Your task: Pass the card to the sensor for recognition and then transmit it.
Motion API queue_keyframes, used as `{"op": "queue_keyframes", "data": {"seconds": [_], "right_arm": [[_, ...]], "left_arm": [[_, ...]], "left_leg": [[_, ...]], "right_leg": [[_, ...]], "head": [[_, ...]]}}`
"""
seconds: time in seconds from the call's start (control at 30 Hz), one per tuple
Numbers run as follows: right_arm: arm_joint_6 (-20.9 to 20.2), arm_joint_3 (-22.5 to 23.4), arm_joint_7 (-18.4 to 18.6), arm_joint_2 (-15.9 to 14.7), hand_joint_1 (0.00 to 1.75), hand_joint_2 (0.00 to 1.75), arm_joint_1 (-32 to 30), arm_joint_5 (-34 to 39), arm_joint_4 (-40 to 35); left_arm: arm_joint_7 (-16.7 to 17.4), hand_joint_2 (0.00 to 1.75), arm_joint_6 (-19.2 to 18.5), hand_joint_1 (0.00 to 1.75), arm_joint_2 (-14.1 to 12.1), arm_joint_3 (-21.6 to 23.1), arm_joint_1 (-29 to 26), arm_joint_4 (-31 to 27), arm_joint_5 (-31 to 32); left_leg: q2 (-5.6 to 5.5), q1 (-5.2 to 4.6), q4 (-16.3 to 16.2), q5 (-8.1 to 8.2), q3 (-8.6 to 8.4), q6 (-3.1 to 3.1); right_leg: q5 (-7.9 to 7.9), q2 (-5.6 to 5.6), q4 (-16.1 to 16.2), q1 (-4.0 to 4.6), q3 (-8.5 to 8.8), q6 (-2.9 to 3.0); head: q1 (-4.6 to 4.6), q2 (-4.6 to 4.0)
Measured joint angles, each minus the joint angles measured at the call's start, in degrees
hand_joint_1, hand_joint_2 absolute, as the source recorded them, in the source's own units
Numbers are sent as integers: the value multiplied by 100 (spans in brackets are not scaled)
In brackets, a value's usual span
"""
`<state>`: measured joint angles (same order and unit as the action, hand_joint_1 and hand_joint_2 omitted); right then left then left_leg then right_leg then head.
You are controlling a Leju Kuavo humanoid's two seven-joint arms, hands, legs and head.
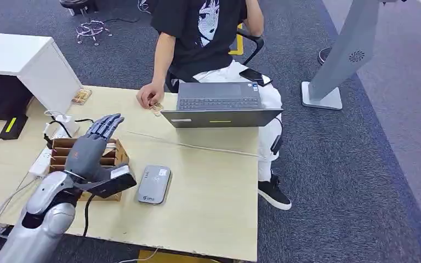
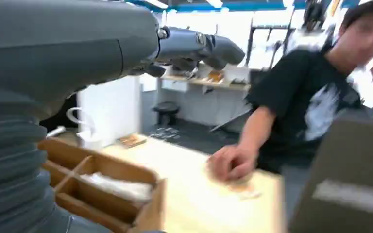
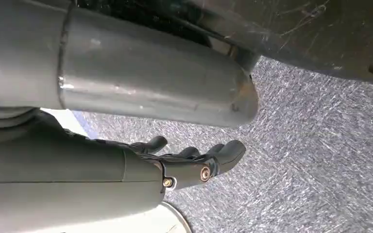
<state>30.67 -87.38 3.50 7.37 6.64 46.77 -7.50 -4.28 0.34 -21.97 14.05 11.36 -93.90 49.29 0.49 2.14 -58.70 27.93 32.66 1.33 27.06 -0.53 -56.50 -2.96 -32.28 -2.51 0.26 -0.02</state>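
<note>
— Wooden slots first: the card box (image 1: 87,156) sits right under my left hand (image 1: 96,147). That hand hovers over it, fingers spread and fairly straight, pointing toward one o'clock. It holds nothing.

— Where's the card you have to take?

— I judge it lies in that box; the left wrist view shows pale sheets in one compartment (image 2: 116,187). I can't make out a single card edge, so I won't say which slot holds the right one.

— And the sensor?

— The grey sensor pad (image 1: 154,184) lies flat on the table (image 1: 208,181), just beside the box, at about four o'clock from my hand. Its long axis runs roughly twelve to six, tilted a little toward one.

— Which arm is nearer?

— The left, plainly. My right hand (image 3: 194,162) hangs low beside the body over the carpet, fingers extended, gripping nothing that I can see. It's well away from the table.

— So the coming move?

— My guess: left across the box, still open, then down into it to pick a card, then a short swing toward four o'clock onto the pad. After that comes the pass to the person (image 1: 197,33), whose hand (image 1: 150,96) rests on the table at one o'clock, beside the laptop (image 1: 219,104).
</note>
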Motion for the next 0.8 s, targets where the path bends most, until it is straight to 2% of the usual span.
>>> {"op": "queue_keyframes", "data": {"seconds": [0.07,0.17,0.37,0.63,0.8], "right_arm": [[7,0,0,0,0,0,-5,2,0],[9,0,2,0,0,0,-4,2,0],[7,0,-37,0,0,0,-3,4,4],[9,0,-50,0,0,0,-4,4,4],[7,0,-57,0,0,0,-2,9,4]], "left_arm": [[124,175,-238,0,-212,0,66,64,98],[177,175,-356,0,-509,-35,137,234,144],[190,175,-537,0,-852,-52,214,409,144],[216,175,-520,0,-944,-52,267,503,148],[310,175,-202,0,-863,-52,278,544,385]], "left_leg": [[-1,2,0,0,0,0],[-1,3,0,0,-1,1],[-2,2,0,0,0,1],[-1,2,0,0,0,0],[-1,2,0,0,0,0]], "right_leg": [[0,1,-1,1,-1,0],[0,1,-3,2,-1,0],[0,1,-2,1,-1,0],[0,1,-1,1,-1,0],[0,1,-1,1,-2,0]], "head": [[0,0],[0,0],[0,0],[0,0],[2,0]]}}
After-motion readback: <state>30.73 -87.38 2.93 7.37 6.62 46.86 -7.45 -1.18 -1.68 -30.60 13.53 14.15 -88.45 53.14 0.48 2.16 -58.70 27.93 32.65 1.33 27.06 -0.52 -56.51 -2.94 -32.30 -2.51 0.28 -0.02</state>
